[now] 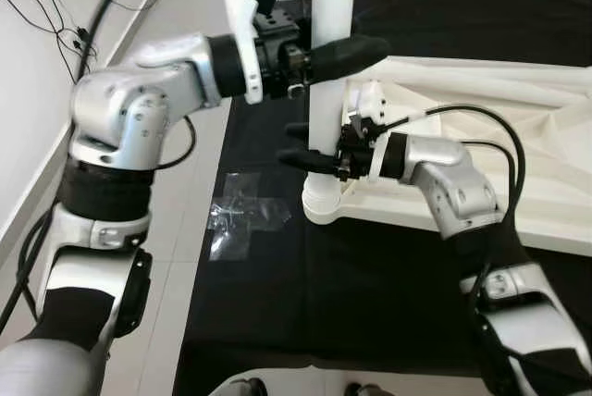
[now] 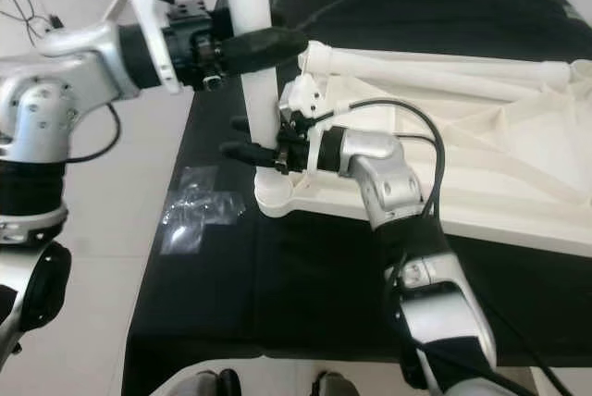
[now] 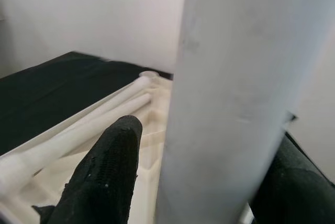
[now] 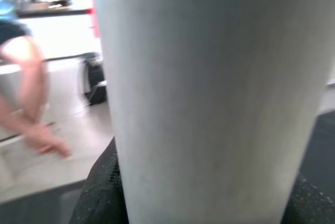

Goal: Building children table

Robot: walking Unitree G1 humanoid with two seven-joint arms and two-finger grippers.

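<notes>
Around the upright white plastic table leg (image 1: 331, 72) my right claw is closed and my left is open. My left claw (image 1: 356, 49) is around it high up, one black finger (image 3: 107, 174) on each side of the tube in my left wrist view. My right claw (image 1: 298, 144) holds the same leg lower down, just above its foot, its two fingers pointing toward my left and straddling the tube; my right wrist view has the pale tube close up with black finger material at both lower sides.

The leg stands vertical, its round foot set in the near-left corner socket of the upturned white plastic table top (image 2: 481, 183), which lies flat on a black cloth (image 1: 351, 294) spread over a table. Another white leg (image 2: 435, 68) lies horizontally along the table top's far edge.

On the cloth's left edge, near the corner socket, lies a crumpled clear plastic bag (image 1: 242, 216). A person's blurred bare legs appear in my right wrist view.
</notes>
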